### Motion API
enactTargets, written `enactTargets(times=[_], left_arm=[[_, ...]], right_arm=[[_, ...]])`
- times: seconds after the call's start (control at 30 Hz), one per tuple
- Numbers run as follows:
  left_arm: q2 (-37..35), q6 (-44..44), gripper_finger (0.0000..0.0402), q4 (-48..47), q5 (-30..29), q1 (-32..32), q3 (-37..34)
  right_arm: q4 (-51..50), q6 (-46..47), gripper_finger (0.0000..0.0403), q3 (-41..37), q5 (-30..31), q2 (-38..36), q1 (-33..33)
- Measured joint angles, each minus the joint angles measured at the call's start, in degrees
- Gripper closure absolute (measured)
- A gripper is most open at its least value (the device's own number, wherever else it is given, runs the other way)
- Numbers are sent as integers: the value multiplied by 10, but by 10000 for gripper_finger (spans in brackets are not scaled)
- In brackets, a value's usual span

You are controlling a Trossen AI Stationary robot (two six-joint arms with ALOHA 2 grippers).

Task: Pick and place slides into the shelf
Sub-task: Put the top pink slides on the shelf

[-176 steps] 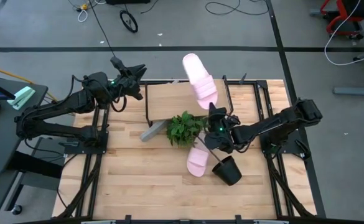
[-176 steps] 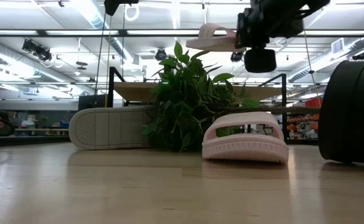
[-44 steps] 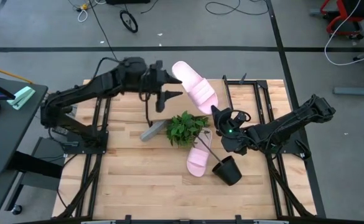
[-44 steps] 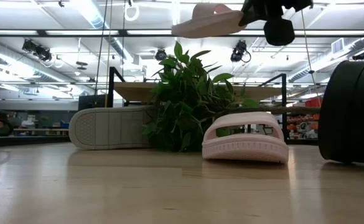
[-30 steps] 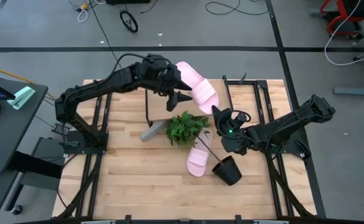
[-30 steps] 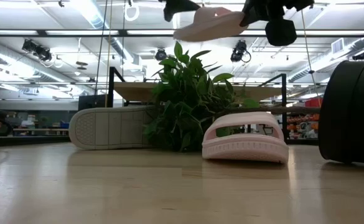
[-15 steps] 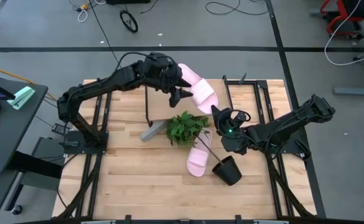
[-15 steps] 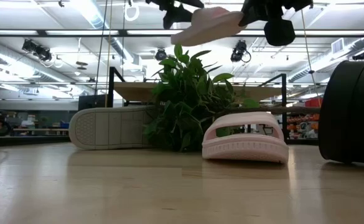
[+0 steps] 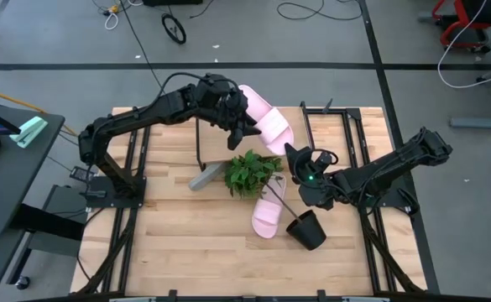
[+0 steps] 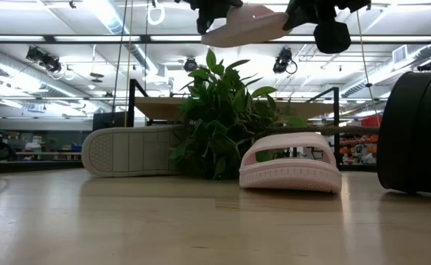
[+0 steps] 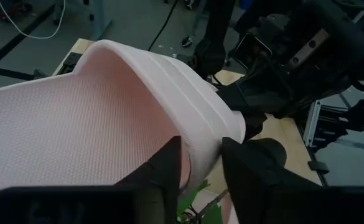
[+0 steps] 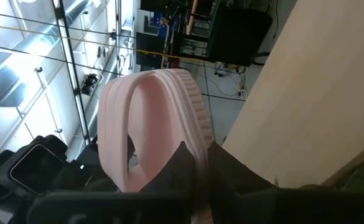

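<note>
A pale pink slide [image 9: 266, 117] hangs in the air above the shelf [image 10: 163, 108], held between both arms; in the low view this slide [image 10: 244, 26] is near the picture's top. My left gripper [image 9: 243, 120] is shut on its left side, my right gripper [image 9: 292, 156] on its near end. The second pink slide [image 9: 268, 215] rests sole down on the table. A grey slide [image 9: 205, 178] stands on its side edge by the green plant [image 9: 252, 172]. I see no other grey slide. My left gripper has the strap's side wall [image 11: 197, 146] of the lifted pink slide pinched, one finger [image 11: 168, 163] inside under the strap, the other [image 11: 244, 167] outside. It comes from the table's left, slanting down. The slide is lifted clear, roughly level. My right gripper pinches the pink slide's rim [image 12: 197, 146] at the end nearest the table's near edge. It reaches from the right and below, the fingers pointing up and toward the far edge. The slide is lifted clear, reaching away from the fingers over the shelf.
A black pot [image 9: 306, 229] lies tipped on the table beside the second pink slide, below my right arm. The plant stands right in front of the shelf. Black frame rails [image 9: 350, 134] run along the table's right side. Bare wooden tabletop [image 9: 195, 243] stretches toward the near edge.
My left gripper has moved a long way toward the right and somewhat down, onto the lifted pink slide, and taken hold of its strap side. The slide tipped briefly and is level again. My right gripper has kept its hold.
</note>
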Motion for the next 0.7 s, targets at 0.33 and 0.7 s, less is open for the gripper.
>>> enactTargets(times=[0.33,0.7], left_arm=[[1,24,385,-2,10,4,0],[1,-12,389,16,124,46,0]], right_arm=[[9,-9,293,0,-5,-5,8],[8,-53,208,0,-5,-17,68]])
